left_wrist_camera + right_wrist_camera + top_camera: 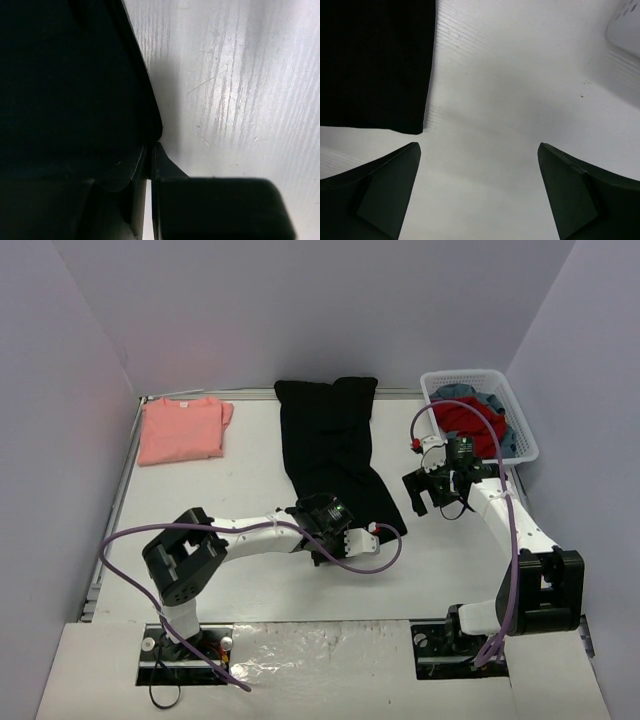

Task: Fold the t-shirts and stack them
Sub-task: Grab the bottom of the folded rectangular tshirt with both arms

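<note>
The black t-shirt (330, 445) lies as a long folded strip down the middle of the table. My left gripper (318, 532) sits at the strip's near left edge. In the left wrist view its fingers (156, 165) are pressed together, shut on the black t-shirt's hem (75, 90). The salmon-pink t-shirt (182, 429) lies folded at the back left corner. My right gripper (432, 498) hovers open just right of the black t-shirt's near right corner (375, 65). Only bare table shows between the fingertips of the right gripper (479, 150).
A white basket (520, 435) stands at the back right with red cloth (465, 418) and blue cloth in it; its corner shows in the right wrist view (625, 30). Purple cables loop from both arms. Walls enclose the table on three sides.
</note>
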`<move>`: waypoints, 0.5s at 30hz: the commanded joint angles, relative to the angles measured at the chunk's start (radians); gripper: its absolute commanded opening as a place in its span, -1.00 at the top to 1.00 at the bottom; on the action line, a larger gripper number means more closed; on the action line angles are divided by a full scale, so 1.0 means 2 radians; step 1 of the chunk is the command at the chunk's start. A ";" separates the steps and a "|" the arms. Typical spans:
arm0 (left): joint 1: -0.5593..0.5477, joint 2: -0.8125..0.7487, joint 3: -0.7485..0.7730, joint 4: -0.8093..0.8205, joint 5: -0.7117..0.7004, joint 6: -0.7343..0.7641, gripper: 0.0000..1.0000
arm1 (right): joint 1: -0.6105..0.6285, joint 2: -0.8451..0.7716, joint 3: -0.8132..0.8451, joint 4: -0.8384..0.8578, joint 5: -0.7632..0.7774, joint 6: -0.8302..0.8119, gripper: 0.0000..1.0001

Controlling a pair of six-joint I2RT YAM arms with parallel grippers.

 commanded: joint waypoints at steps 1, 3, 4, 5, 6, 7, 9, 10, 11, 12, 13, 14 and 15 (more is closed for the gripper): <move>-0.004 -0.003 0.008 -0.039 -0.002 0.009 0.95 | -0.001 0.003 -0.002 0.000 0.013 0.005 -1.00; -0.001 -0.010 0.005 -0.044 0.005 0.014 0.95 | -0.001 0.001 -0.002 0.000 0.013 0.005 -1.00; 0.000 -0.019 0.003 -0.046 0.009 0.022 0.95 | -0.001 0.000 -0.001 0.000 0.013 0.005 -1.00; 0.003 -0.025 0.003 -0.048 0.016 0.025 0.95 | -0.001 -0.002 0.000 0.000 0.012 0.005 -1.00; 0.009 -0.030 0.000 -0.049 0.018 0.031 0.95 | -0.001 -0.004 0.003 -0.001 0.009 0.006 -1.00; 0.015 -0.040 0.000 -0.054 0.022 0.034 0.95 | -0.002 -0.005 0.003 -0.002 0.005 0.007 -1.00; 0.025 -0.049 0.006 -0.064 0.036 0.035 0.95 | -0.002 -0.018 0.010 -0.002 -0.022 0.006 -1.00; 0.037 -0.058 0.007 -0.071 0.041 0.035 0.95 | -0.002 -0.024 0.011 -0.002 -0.038 0.003 -1.00; 0.044 -0.062 0.009 -0.075 0.046 0.036 0.95 | -0.002 -0.031 0.013 -0.002 -0.053 0.003 -1.00; 0.051 -0.066 0.010 -0.080 0.059 0.036 0.95 | -0.002 -0.042 0.014 -0.004 -0.073 -0.001 -1.00; 0.066 -0.072 0.011 -0.090 0.069 0.040 0.95 | -0.001 -0.047 0.019 -0.007 -0.107 -0.005 -1.00; 0.075 -0.075 0.013 -0.095 0.077 0.041 0.95 | -0.001 -0.053 0.022 -0.008 -0.121 -0.011 -1.00; 0.083 -0.079 0.013 -0.100 0.088 0.045 0.95 | -0.002 -0.055 0.023 -0.011 -0.135 -0.017 -1.00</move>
